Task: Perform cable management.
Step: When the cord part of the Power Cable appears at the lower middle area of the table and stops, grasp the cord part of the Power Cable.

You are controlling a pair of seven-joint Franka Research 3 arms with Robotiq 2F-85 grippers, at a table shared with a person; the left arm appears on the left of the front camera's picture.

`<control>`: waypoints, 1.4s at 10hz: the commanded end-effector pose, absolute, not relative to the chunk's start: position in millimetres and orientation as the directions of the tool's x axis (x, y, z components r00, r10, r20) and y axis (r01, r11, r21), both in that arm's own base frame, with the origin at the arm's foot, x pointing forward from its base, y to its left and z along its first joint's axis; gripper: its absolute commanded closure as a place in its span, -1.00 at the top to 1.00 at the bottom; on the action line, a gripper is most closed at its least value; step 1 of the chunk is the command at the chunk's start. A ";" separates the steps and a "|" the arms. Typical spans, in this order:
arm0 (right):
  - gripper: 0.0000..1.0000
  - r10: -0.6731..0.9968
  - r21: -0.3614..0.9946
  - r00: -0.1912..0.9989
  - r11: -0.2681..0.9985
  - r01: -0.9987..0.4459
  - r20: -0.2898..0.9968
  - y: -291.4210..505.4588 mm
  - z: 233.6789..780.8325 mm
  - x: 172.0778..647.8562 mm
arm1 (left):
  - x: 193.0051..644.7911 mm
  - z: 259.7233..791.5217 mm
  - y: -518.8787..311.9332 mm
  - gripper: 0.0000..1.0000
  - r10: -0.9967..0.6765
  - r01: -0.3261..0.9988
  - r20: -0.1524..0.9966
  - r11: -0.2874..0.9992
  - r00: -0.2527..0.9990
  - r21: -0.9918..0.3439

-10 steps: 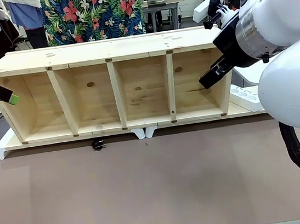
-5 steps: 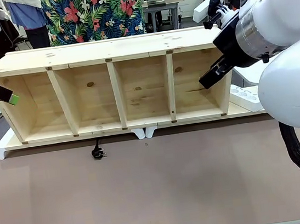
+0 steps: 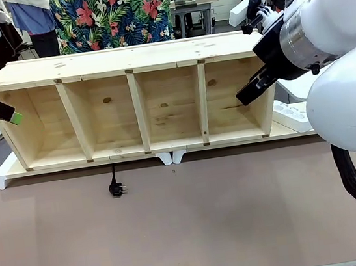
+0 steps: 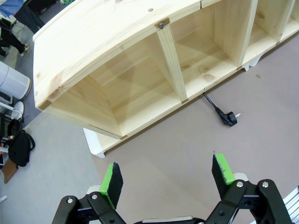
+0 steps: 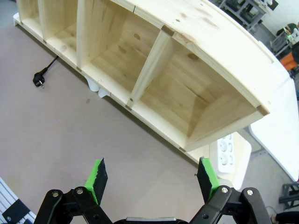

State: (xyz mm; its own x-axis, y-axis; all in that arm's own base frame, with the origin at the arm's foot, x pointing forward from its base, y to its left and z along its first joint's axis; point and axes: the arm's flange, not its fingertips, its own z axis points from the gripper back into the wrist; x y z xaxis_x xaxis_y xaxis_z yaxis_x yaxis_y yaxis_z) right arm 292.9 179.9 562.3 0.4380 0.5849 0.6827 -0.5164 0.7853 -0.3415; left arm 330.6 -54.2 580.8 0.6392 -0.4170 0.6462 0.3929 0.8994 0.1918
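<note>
Cable [image 3: 113, 175] farther out from under shelf [image 3: 129, 60], plug [image 3: 116, 189] nearer front

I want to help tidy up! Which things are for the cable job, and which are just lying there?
For the job:
cable with its plug, lying on the table
left gripper, open
right gripper, open

Just lying about:
wooden shelf
power strip, white, beside the shelf

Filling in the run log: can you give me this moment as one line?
left gripper: open, empty | right gripper: open, empty | cable: plug end lying on table in front of shelf, untouched
</note>
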 end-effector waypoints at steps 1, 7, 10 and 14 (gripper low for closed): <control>1.00 0.589 -0.347 0.436 0.783 -0.515 0.681 179.2 562.7 293.0 | 330.0 582.0 -54.7 1.00 -0.416 0.391 0.651 0.900 0.634 0.194; 1.00 0.589 -0.347 0.436 0.783 -0.515 0.681 179.2 562.7 293.0 | 330.0 582.0 -54.7 1.00 -0.416 0.391 0.651 0.900 0.634 0.194; 1.00 0.589 -0.347 0.436 0.783 -0.515 0.681 179.2 562.7 293.0 | 330.0 582.0 -54.7 1.00 -0.416 0.391 0.651 0.900 0.634 0.194; 1.00 0.589 -0.347 0.436 0.783 -0.515 0.681 179.2 562.7 293.0 | 330.0 582.0 -54.7 1.00 -0.416 0.391 0.651 0.900 0.634 0.194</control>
State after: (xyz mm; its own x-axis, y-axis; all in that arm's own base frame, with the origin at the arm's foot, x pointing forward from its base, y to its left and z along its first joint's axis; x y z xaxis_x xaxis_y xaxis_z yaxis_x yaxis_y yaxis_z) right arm 292.9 179.9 562.3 0.4380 0.5849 0.6827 -0.5164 0.7853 -0.3415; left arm 330.6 -54.2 580.8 0.6392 -0.4170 0.6462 0.3929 0.8994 0.1918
